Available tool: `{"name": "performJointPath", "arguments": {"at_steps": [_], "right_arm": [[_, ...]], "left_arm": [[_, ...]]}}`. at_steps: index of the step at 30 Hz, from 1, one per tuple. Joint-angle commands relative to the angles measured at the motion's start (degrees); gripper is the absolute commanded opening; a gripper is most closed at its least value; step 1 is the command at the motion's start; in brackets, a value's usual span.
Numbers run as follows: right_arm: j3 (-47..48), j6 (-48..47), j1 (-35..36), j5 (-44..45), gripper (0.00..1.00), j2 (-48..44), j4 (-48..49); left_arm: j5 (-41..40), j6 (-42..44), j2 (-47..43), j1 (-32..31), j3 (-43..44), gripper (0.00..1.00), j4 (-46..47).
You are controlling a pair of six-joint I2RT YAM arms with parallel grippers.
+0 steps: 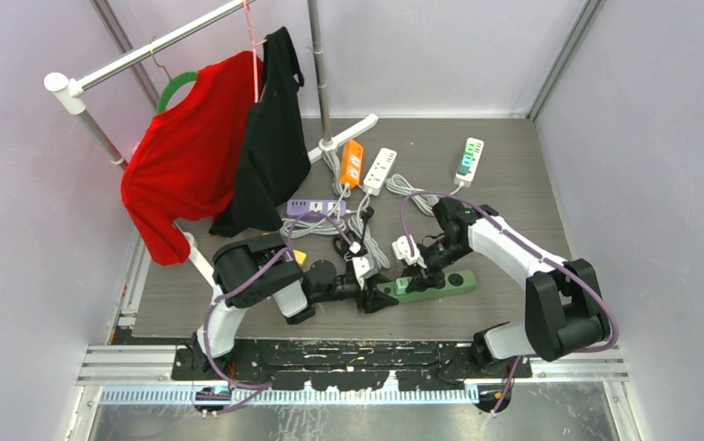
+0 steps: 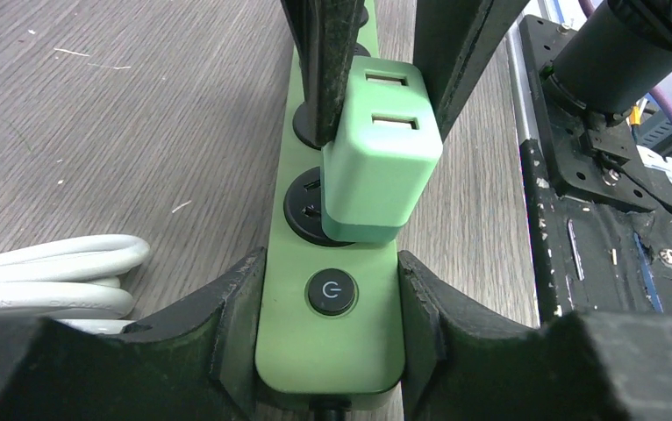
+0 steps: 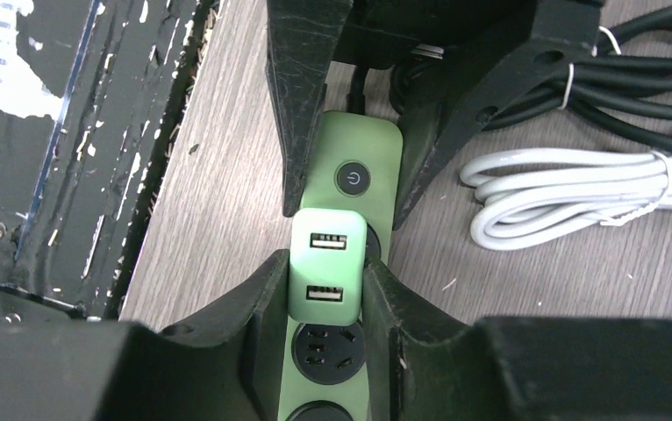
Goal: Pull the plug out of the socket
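Observation:
A green power strip (image 2: 328, 342) lies on the table near the front edge (image 1: 436, 285). My left gripper (image 2: 328, 289) is shut on its switch end, one finger against each long side. A pale green plug (image 2: 381, 167) with two USB ports stands in the socket beside the power button, tilted slightly. My right gripper (image 3: 325, 263) is shut on this plug (image 3: 325, 241), its fingers (image 2: 324, 70) pressing both sides. I cannot tell whether the prongs are still in the socket. An empty round socket (image 3: 328, 351) shows just below the plug.
A coiled white cable (image 3: 578, 189) and black cables (image 3: 648, 79) lie beside the strip. Orange (image 1: 352, 162), white (image 1: 380, 170), white-green (image 1: 470, 156) and purple (image 1: 316, 208) strips lie farther back. A rack with red and black garments (image 1: 192, 152) stands back left. A metal rail (image 2: 596, 219) borders the front.

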Motion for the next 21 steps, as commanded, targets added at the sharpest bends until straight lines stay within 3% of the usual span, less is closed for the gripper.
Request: {"name": "performJointPath", "arguments": {"at_steps": [1,4,7,10,12,17,21], "right_arm": [[1.56,-0.37,4.70,0.00,0.01,0.59,-1.19],[0.10,9.11,5.90,1.33,0.01,-0.34,7.53],[-0.41,16.91,5.65,8.06,0.01,-0.74,14.18],[-1.53,18.83,4.43,15.15,0.01,-1.33,18.31],[-1.63,15.68,2.95,15.87,0.01,-1.85,17.01],[-0.66,-3.21,-0.10,6.97,0.01,-2.31,-0.15],[-1.61,-7.93,1.93,1.02,0.01,-1.44,-2.44]], "left_arm": [[0.11,-2.92,2.45,1.60,-1.94,0.00,-5.83],[0.03,-3.05,2.50,1.62,-1.90,0.00,-5.80],[0.04,-2.92,2.59,1.64,-1.82,0.00,-5.81],[0.08,-2.92,2.62,1.71,-1.83,0.00,-5.72],[0.19,-2.92,2.52,1.78,-1.94,0.00,-5.72],[0.36,-3.14,2.73,1.99,-1.99,0.00,-5.29],[0.35,-3.19,2.85,1.99,-1.96,0.00,-5.19]]}}
